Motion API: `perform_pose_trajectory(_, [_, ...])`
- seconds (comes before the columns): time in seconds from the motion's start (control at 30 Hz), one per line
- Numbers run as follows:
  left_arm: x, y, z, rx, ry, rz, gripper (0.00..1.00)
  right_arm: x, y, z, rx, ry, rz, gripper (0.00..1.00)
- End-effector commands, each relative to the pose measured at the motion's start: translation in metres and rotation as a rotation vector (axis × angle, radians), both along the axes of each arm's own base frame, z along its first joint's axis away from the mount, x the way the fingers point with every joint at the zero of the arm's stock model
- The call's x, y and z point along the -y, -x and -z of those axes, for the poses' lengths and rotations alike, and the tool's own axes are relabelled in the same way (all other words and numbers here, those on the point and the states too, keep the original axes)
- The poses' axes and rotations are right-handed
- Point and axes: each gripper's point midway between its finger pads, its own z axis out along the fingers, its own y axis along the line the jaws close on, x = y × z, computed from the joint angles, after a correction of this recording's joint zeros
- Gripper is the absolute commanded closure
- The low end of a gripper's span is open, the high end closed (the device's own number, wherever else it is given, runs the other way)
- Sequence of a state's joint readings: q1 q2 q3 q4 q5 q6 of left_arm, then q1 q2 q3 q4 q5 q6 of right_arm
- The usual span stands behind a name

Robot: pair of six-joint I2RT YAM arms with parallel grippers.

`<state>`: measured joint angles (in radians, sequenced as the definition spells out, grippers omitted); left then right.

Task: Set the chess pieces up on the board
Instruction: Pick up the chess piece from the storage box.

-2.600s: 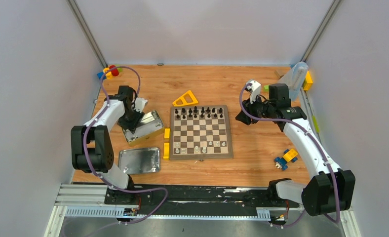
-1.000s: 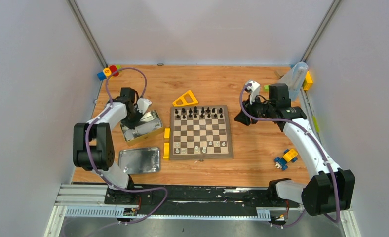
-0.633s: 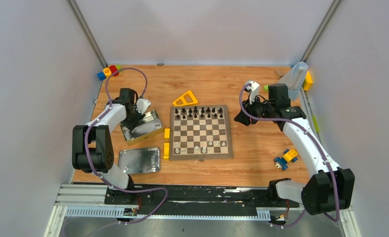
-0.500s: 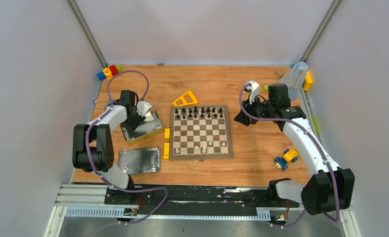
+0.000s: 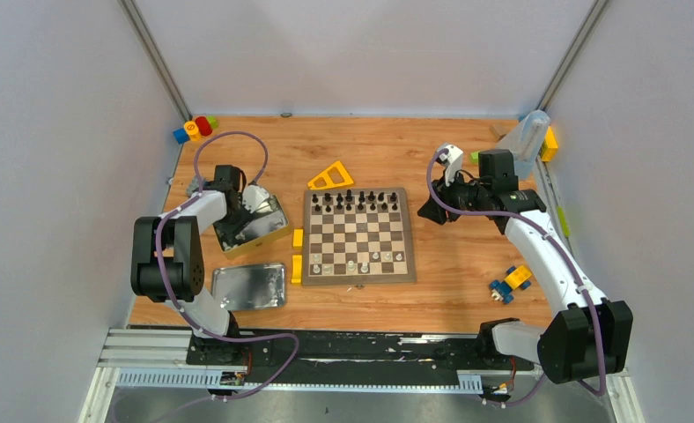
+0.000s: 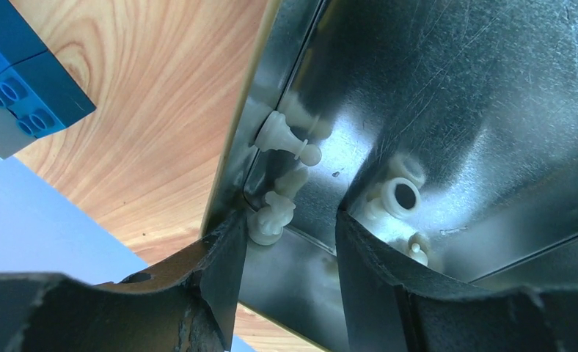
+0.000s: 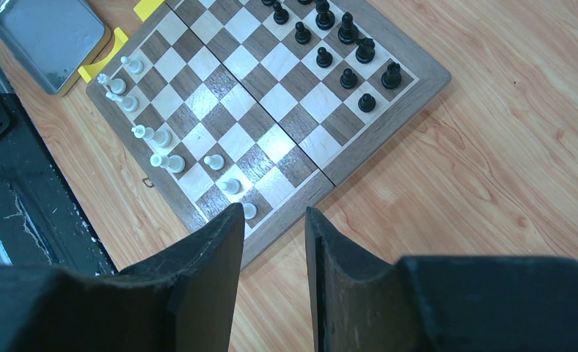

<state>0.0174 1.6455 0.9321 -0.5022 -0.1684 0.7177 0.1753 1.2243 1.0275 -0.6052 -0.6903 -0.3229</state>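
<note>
The board [image 5: 358, 278] lies mid-table, with black chess pieces [image 5: 359, 200] along its far rows and white pieces [image 5: 352, 263] along its near rows. More white pieces lie loose in a tilted metal tin [image 5: 276, 214] left of the board. My left gripper [image 5: 237, 221] reaches into that tin [image 6: 455, 88], open. A white pawn [image 6: 286, 139] lies ahead of it, and another white piece [image 6: 270, 218] rests against the left fingertip. A third piece [image 6: 397, 196] shows its hollow base. My right gripper [image 7: 275, 213] hovers open and empty above the board's right edge [image 7: 389, 117].
A second tin [image 5: 248, 286] lies flat near the front left. A yellow triangle [image 5: 330, 175] and yellow blocks [image 5: 297, 238] sit by the board. Further off are a toy car [image 5: 512, 282], coloured blocks [image 5: 194, 129] at the back left, and blue bricks [image 6: 22, 81] beside the tin.
My left gripper has opened a little further and shifted slightly toward the tin's back-left corner. The right arm has not moved.
</note>
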Motion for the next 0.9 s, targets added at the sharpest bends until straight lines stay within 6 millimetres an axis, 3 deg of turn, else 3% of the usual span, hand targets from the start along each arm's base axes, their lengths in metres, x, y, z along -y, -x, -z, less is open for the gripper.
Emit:
perform_pose_trajectory(0.0, [-0.008,0.006,0.020,-0.047,0.010,-0.008,0.45,-0.003,-0.001,-0.003,0.015,-0.014,-0.023,0.63])
perform_pose_trajectory(0.17, [-0.002,0.012,0.024,-0.058,0.046,-0.007,0.55,-0.003,-0.001,-0.001,0.008,-0.012,-0.024,0.63])
perform_pose_trajectory(0.27, [-0.002,0.010,0.023,-0.045,0.048,-0.010,0.66,-0.003,-0.001,-0.001,0.008,-0.012,-0.023,0.63])
perform_pose_trajectory(0.47, [0.008,0.003,0.010,0.004,0.108,-0.011,0.80,-0.003,-0.001,-0.001,0.005,-0.014,-0.024,0.63])
perform_pose_trajectory(0.63, [0.031,-0.002,-0.023,0.079,0.228,0.004,0.87,-0.003,-0.001,-0.001,0.001,-0.014,-0.022,0.63])
perform_pose_trajectory(0.87, [0.083,0.002,-0.085,0.204,0.498,0.111,0.90,-0.003,-0.001,0.000,-0.004,-0.015,-0.025,0.63])
